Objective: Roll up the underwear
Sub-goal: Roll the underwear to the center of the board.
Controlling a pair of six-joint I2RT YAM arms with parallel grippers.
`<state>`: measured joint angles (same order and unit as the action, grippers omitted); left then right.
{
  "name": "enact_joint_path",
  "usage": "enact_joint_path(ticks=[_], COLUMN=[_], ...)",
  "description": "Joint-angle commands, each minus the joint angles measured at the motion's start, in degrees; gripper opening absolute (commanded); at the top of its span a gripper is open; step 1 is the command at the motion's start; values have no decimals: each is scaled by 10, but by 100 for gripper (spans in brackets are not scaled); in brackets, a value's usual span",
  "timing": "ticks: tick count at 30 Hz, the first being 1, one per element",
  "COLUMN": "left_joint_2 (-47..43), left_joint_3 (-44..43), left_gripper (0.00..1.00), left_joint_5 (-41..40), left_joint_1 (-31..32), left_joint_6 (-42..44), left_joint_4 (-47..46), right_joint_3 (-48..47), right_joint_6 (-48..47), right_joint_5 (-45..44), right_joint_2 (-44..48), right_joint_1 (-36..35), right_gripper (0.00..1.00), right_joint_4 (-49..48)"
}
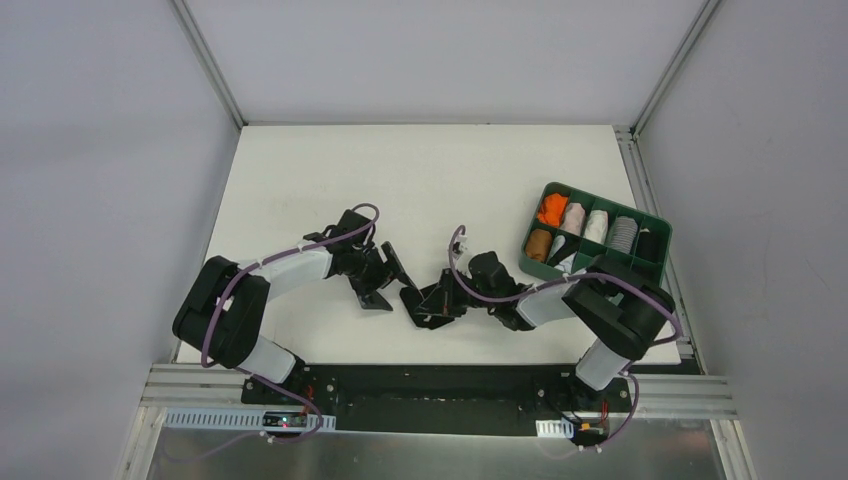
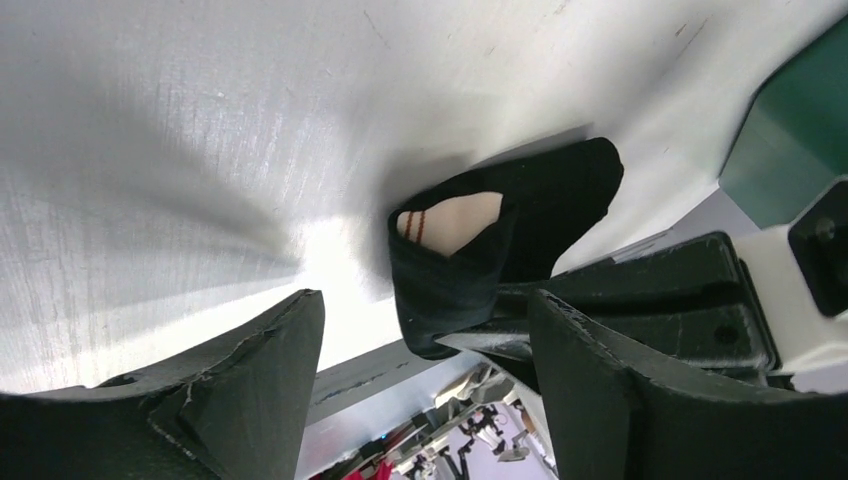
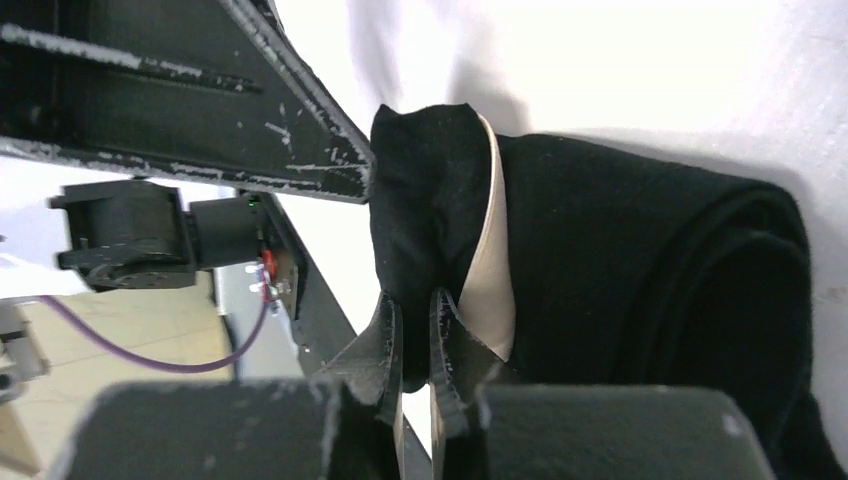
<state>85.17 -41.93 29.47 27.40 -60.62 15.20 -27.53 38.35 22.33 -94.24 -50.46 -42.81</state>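
The underwear [image 1: 428, 303] is a black bundle, partly rolled, on the white table between the two arms. In the right wrist view the underwear [image 3: 640, 260] shows rolled layers at the right and a pale beige waistband strip [image 3: 490, 260]. My right gripper [image 3: 415, 325] is shut on a fold of black fabric at the roll's edge; it also shows in the top view [image 1: 452, 296]. My left gripper [image 2: 425, 335] is open, with the underwear [image 2: 540, 215] just beyond its fingertips and not between them. The left gripper [image 1: 385, 280] sits just left of the bundle.
A green compartment tray [image 1: 655, 232] stands at the right, holding orange, white, grey, brown and black rolled garments; its corner shows in the left wrist view [image 2: 790, 130]. The table's near edge and black rail lie just below the grippers in the top view.
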Motion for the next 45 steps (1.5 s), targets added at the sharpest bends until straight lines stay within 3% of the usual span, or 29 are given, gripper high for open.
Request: enact_joint_path(ticks=[1, 11, 16, 18, 19, 21, 22, 24, 28, 30, 32, 35, 38, 45], left_joint_2=[3, 47, 83, 96, 101, 107, 107, 102, 89, 83, 77, 70, 63, 57], left_joint_3=[-19, -28, -47, -54, -57, -59, -58, -53, -37, -27, -19, -14, -12, -12], left_gripper=[76, 74, 62, 52, 43, 10, 0, 0, 0, 0, 0, 0, 0, 0], left_joint_5=[10, 7, 2, -1, 0, 3, 3, 1, -6, -11, -15, -18, -19, -17], left_joint_1=[4, 15, 28, 32, 34, 35, 35, 35, 35, 35, 35, 35, 35, 35], left_joint_6=[18, 25, 23, 23, 24, 27, 29, 31, 30, 28, 26, 24, 23, 23], left_joint_4=[14, 0, -10, -12, -12, -12, -12, -12, -12, -12, -12, -13, -14, -14], right_joint_3=[31, 47, 47, 47, 46, 44, 43, 37, -7, -22, -30, -38, -39, -27], right_joint_6=[64, 121, 123, 123, 121, 111, 103, 76, -10, -56, -54, -32, -6, 39], right_joint_5=[65, 125, 133, 132, 129, 119, 112, 90, -5, -107, -208, -280, -264, -187], right_joint_2=[-42, -103, -106, -101, -97, -81, -62, -18, 130, 204, 256, 280, 260, 211], right_joint_1=[30, 65, 66, 67, 67, 67, 67, 67, 61, 54, 54, 55, 56, 56], right_gripper=[0, 0, 0, 0, 0, 4, 17, 33, 44, 58, 69, 75, 77, 81], right_joint_4=[-98, -215, -219, -216, -208, -173, -151, -80, 183, 296, 388, 496, 535, 450])
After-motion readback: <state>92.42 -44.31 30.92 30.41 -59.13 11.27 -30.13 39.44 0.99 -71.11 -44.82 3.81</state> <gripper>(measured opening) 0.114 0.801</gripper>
